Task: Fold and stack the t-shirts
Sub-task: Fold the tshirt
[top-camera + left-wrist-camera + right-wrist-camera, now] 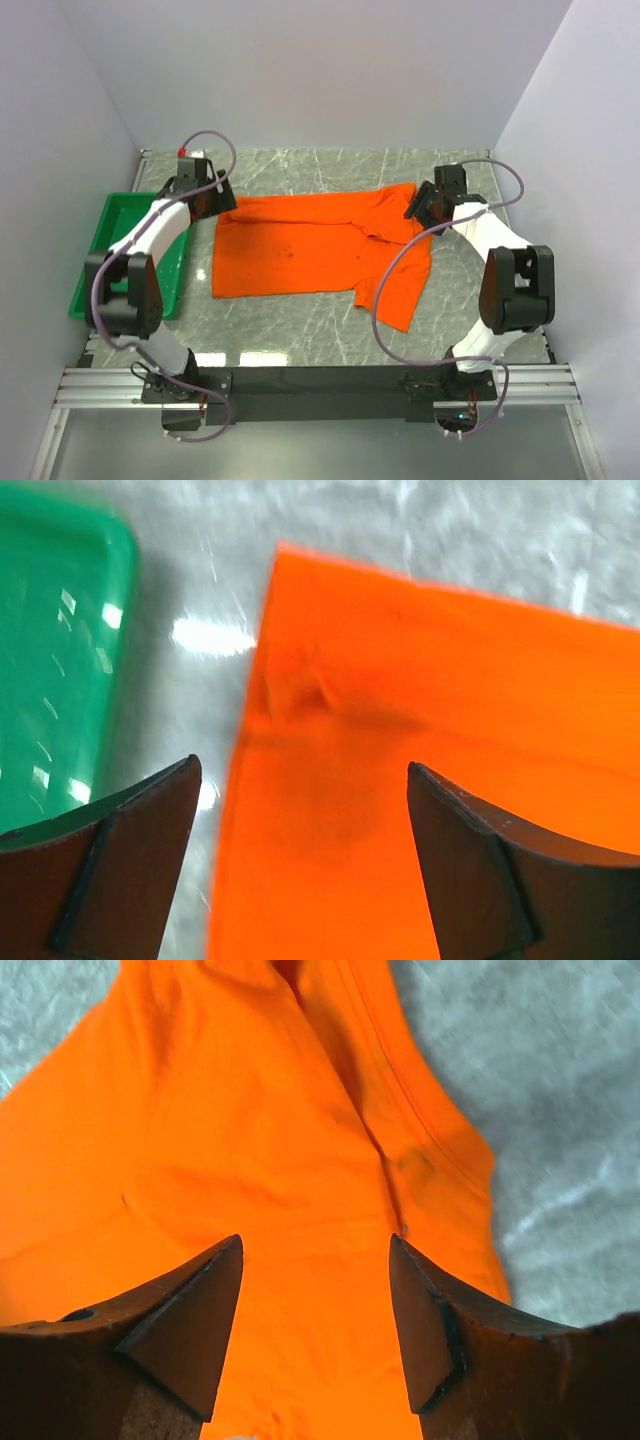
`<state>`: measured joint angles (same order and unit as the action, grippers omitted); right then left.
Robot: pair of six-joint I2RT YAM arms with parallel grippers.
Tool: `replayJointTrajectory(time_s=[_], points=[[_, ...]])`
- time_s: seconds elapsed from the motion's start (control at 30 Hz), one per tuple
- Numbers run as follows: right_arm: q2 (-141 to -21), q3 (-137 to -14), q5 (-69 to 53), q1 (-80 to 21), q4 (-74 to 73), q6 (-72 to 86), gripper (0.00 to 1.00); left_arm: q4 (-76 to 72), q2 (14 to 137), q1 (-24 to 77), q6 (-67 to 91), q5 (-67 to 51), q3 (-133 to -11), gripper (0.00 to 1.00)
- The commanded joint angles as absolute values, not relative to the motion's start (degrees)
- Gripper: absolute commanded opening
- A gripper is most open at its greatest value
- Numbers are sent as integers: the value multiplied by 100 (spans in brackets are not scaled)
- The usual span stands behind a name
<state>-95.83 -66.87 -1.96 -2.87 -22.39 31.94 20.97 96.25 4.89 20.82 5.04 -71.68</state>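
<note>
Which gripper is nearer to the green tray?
Left. The left gripper is beside the green tray, over the left edge of the t-shirt; the right gripper is far across the t-shirt, over its right side.

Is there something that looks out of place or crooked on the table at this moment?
Yes, mildly. The orange t-shirt is not a neat rectangle: one flap sticks out askew toward the near right. A small pucker sits by its left edge. Nothing looks spilled or torn.
</note>
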Motion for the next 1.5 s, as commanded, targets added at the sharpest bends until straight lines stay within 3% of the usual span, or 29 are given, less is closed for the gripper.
replayJointTrajectory(time_s=[0.0, 0.3, 0.6, 0.83, 1.07, 1.27, 1.47], points=[[-8957, -6487, -88, -474, -2109, 3050, 67, 2277, 9089, 702, 3161, 141, -6453, 87], [-8895, -5705, -88, -1459, -2470, 3050, 62, 2101, 8332, 1239, 4183, 62, -4686, 74], [-8939, -4984, -430, -1468, -2768, 2997, 62, 2091, 8288, 1248, 4956, 44, -3859, 61], [-8772, -4509, -913, -1380, -3286, 3023, 63, 2557, 7586, 1248, 5361, -114, -3174, 53], [-8166, -3825, -1573, -836, -3735, 2979, 65, 3181, 6558, 1248, 5651, -88, -2874, 53], [-6893, -3094, -2021, -159, -3753, 3269, 66, 3401, 6003, 1248, 5941, -18, -2821, 57], [-5547, -3540, -1503, -132, -3649, 3534, 66, 3507, 5468, 1239, 5845, 174, -3181, 71]])
